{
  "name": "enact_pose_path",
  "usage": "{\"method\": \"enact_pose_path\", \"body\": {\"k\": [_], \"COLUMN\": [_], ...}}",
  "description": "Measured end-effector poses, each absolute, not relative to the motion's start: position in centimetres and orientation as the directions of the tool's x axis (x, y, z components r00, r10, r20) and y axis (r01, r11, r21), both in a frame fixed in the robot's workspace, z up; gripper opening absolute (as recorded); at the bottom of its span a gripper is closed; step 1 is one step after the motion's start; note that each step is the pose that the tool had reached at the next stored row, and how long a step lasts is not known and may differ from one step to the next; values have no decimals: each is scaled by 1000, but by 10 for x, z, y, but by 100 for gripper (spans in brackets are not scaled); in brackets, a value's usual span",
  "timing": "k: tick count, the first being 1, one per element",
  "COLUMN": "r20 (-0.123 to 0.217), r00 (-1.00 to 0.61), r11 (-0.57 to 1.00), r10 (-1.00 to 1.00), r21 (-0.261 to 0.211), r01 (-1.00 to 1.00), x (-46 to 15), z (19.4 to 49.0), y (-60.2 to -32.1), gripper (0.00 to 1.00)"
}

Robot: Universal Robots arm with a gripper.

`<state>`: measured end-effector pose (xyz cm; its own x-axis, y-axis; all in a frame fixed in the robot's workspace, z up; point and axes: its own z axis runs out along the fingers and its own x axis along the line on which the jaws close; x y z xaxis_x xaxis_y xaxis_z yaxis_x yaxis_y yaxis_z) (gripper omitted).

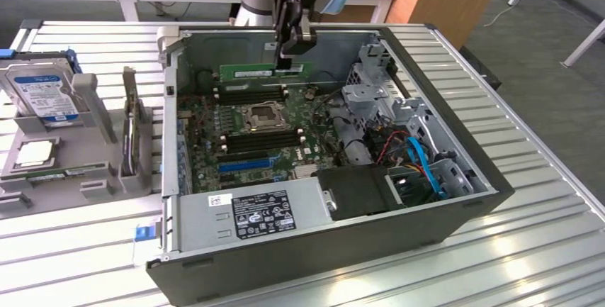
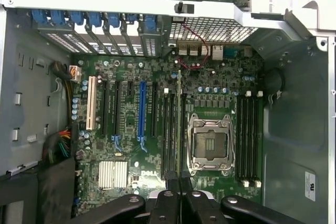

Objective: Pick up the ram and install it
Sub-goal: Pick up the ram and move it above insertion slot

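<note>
Jaws clamp ram (image 1: 248, 72): broadside in exterior view, edge-on wrist view.

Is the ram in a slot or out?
Out: the long thin green circuit-board ram stick hangs in the black gripper, clear above the black memory slots.

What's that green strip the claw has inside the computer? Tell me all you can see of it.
The ram is a long, thin green circuit board with a pale label strip on its face. It stands on edge, level, inside the open computer case, above the motherboard's black slots. The claw grips its top edge; nothing else seems to touch it.
</note>
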<state>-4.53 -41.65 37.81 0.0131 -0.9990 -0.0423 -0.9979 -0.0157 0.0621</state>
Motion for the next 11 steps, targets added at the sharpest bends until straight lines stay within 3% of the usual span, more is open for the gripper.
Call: {"method": "enact_pose_path", "body": {"k": [11], "r20": [-42], "r00": [13], "r11": [-16], "r10": [-999], "r21": [62], "r01": [-998], "x": [-45], "z": [368], "y": [-417], "gripper": [12]}}
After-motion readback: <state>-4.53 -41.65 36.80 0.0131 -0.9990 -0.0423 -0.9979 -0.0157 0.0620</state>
